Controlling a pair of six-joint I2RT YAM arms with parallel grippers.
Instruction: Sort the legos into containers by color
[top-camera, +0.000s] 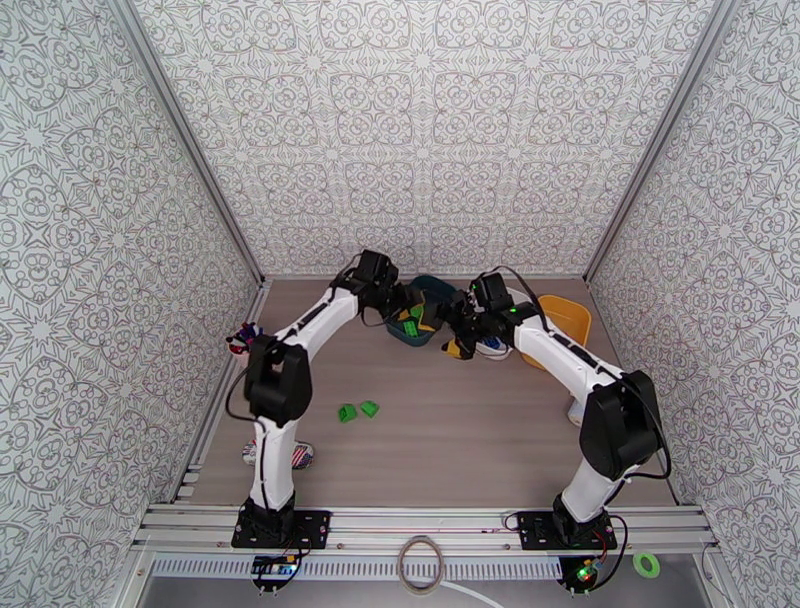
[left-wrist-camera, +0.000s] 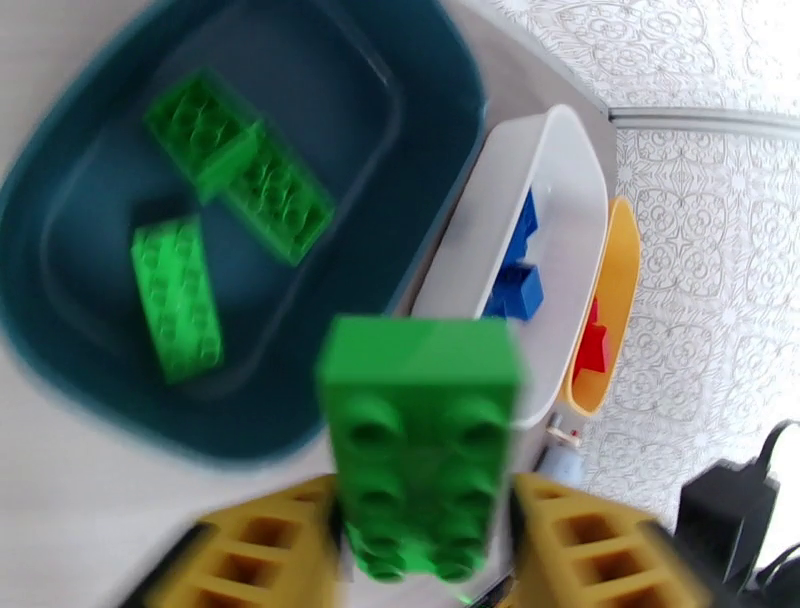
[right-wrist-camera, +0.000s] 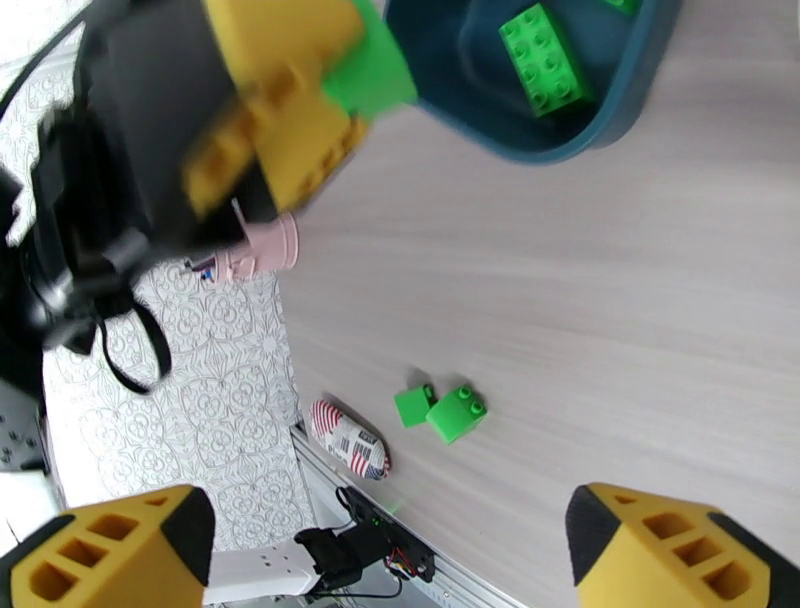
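Left claw (left-wrist-camera: 425, 548) grips a green brick (left-wrist-camera: 420, 420), long axis along the fingers (left-wrist-camera: 270, 550), towards the teal bin (left-wrist-camera: 230, 440). Right claw (right-wrist-camera: 390, 550) is open.

The leftmost bin (left-wrist-camera: 450, 130) holds three bricks (left-wrist-camera: 180, 295), with a held brick (left-wrist-camera: 420, 440) above its rim. The middle bin (left-wrist-camera: 560, 150) sits just right of it, the third bin (left-wrist-camera: 625, 250) beyond that. Two loose bricks (top-camera: 369, 407) lie before it and leftward, a pouch (top-camera: 290, 455) farther before it, a cup (top-camera: 243, 340) to its left
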